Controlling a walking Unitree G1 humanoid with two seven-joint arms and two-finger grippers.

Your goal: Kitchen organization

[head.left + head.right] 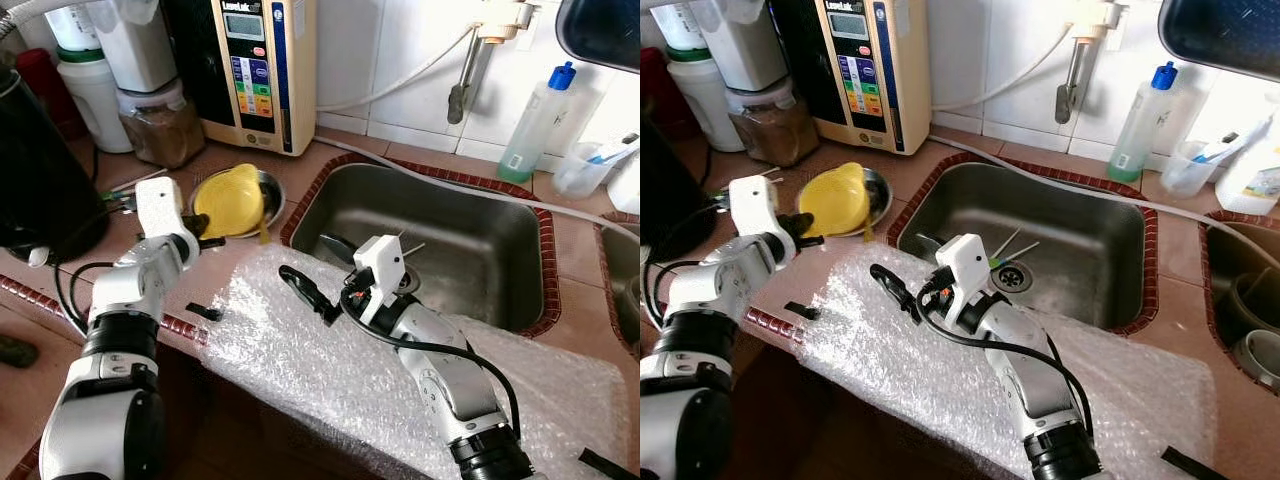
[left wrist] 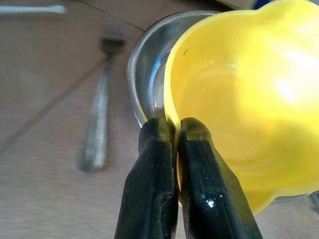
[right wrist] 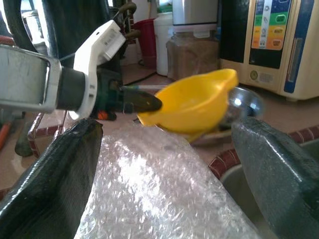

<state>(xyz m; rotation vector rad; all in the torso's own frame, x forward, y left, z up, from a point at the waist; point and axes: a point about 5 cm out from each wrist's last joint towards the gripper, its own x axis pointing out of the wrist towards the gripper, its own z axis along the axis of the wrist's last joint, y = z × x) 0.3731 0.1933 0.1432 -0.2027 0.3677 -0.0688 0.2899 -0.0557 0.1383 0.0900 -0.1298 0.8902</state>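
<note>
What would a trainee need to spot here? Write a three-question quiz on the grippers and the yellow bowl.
1. True or false: the left gripper is shut on the rim of the yellow bowl.
2. What is the yellow bowl held over? A) the sink B) a metal bowl C) a red canister
3. Fill in: the right gripper, fingers open, is above the sheet of ____ wrap.

Key
1. True: the left wrist view shows both fingers pinching the rim.
2. B, the metal bowl, on the counter left of the sink.
3. Bubble: the bubble wrap lies over the counter edge.
</note>
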